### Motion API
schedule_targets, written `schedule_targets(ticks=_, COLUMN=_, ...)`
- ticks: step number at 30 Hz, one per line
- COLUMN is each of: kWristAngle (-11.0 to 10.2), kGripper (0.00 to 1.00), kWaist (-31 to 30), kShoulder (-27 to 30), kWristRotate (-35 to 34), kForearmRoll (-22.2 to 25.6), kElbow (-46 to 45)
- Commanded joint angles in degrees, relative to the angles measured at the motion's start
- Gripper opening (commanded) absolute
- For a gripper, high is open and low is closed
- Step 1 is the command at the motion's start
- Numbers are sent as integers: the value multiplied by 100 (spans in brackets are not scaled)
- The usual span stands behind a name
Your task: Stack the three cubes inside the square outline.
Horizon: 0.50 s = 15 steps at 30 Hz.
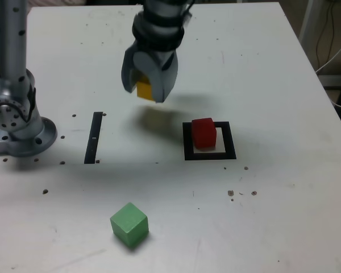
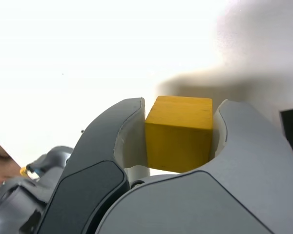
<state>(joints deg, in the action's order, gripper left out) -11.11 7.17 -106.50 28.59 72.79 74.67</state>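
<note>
Above desk point(image 1: 284, 68), yellow cube point(image 1: 144, 89) gripped in closed hand point(image 1: 150, 91), at 10 o'clock from red cube point(image 1: 204, 133) inside square outline point(image 1: 209, 154). Yellow to be centred over red, lowered squarely, then released. Green cube point(image 1: 129, 224) left untouched at 7 o'clock.

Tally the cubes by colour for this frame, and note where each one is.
Red cube: 1, inside the square outline.
Yellow cube: 1, held in the gripper above the table.
Green cube: 1, loose on the table near the front edge.
Total: 3 cubes.
</note>
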Motion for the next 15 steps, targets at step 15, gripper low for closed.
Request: schedule_targets(ticks=15, kWristAngle=304, kGripper=23, kWaist=-846, kShoulder=-292, kWristRotate=-1520, kForearmRoll=1138, kElbow=1958)
